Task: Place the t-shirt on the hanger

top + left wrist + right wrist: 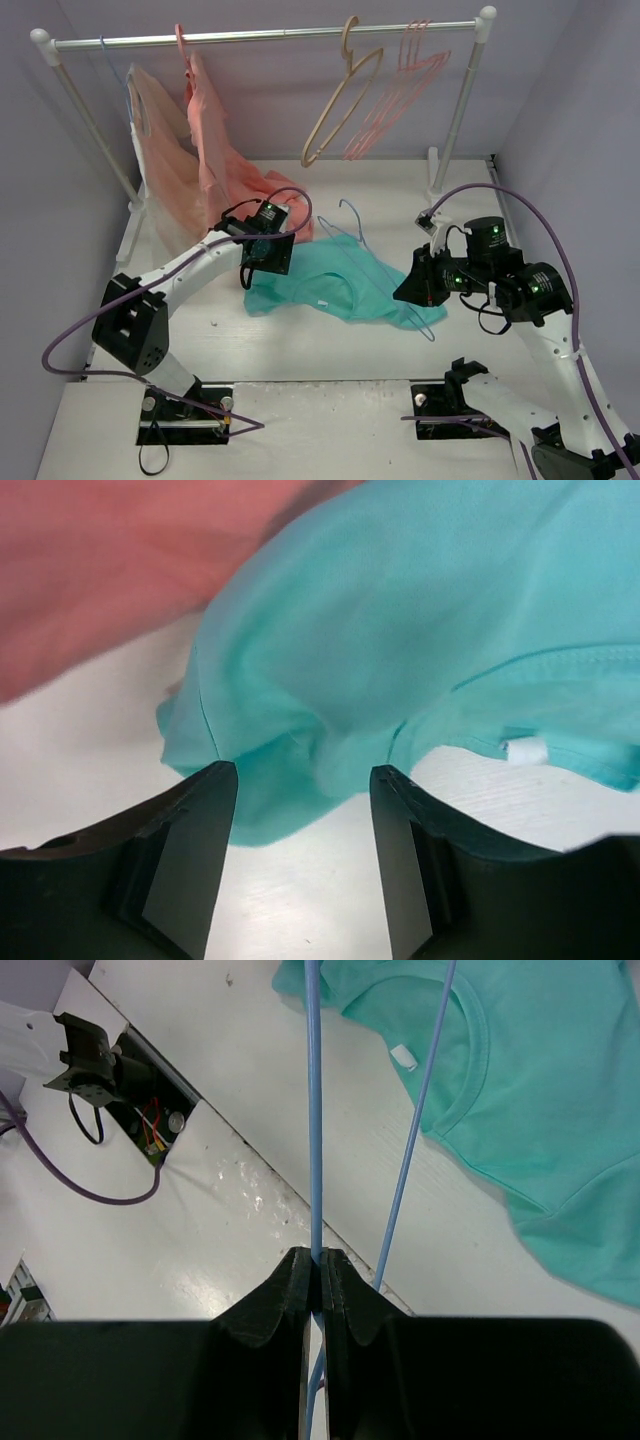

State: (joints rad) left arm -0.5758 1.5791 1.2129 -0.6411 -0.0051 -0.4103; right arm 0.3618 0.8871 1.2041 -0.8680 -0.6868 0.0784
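The left claw [303, 780] stands wide open astride the crumpled left edge of the t-shirt [340, 285], with a salmon garment [215, 150] hanging close behind. The t-shirt lies on the middle of the bench [300, 350], with bare surface along its near edge. At its right edge, the right claw [320, 1260] is pinched tight on the hanger [314, 1110].

Pale lilac walls [270, 100] close in a white table [300, 350] on three sides. At its far edge stands a white clothes rail [270, 34] (two posts, one horizontal bar). The light is soft and even.
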